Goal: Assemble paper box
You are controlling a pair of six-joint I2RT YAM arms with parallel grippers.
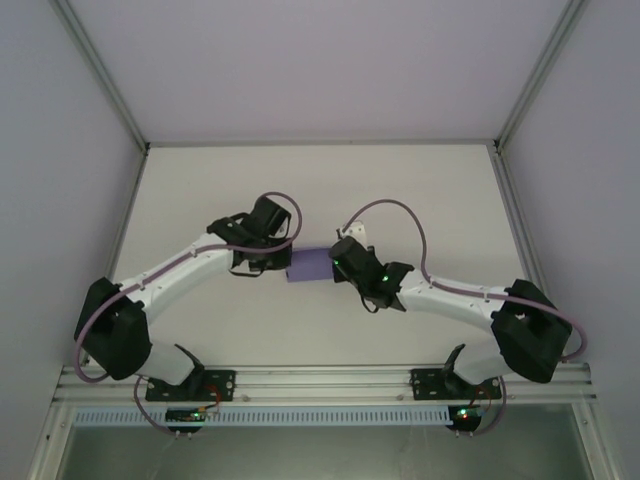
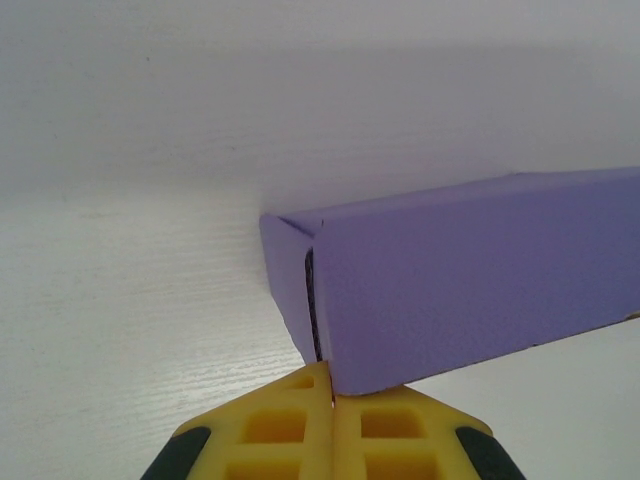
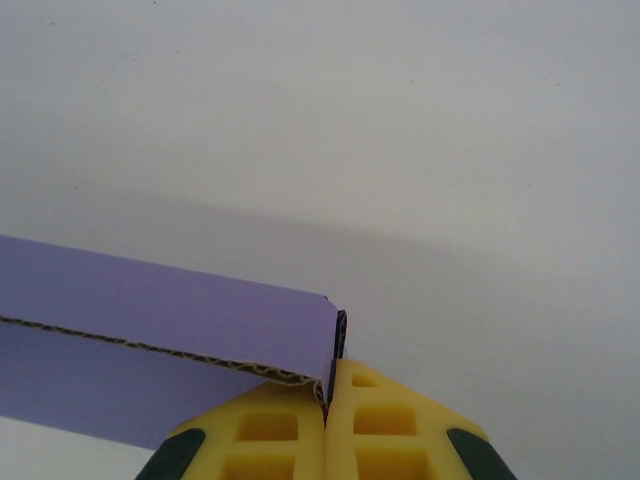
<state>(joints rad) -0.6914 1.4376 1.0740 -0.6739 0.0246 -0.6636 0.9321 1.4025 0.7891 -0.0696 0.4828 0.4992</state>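
1. Your left gripper [image 2: 332, 388] has its yellow fingers [image 2: 270, 430] pressed together. They pinch the bottom corner of the paper box [image 2: 480, 280] at the box's left end.
2. In the left wrist view the box rises from that pinch and runs off to the right as one long purple wall. At the gripped end, a narrow dark gap shows where the end flap meets that wall.
3. Your right gripper [image 3: 328, 378] is also closed, clamped on the thin end wall at the box's right end. The corrugated cut edge of the card runs straight into the seam between the fingers.
4. In the right wrist view the box stretches away to the left of that grip.
5. From above, the box spans the space between the two grippers, each touching one end, over the middle of the white table [image 1: 320, 190].
6. You cannot tell whether the box rests on the table or hangs just above it.
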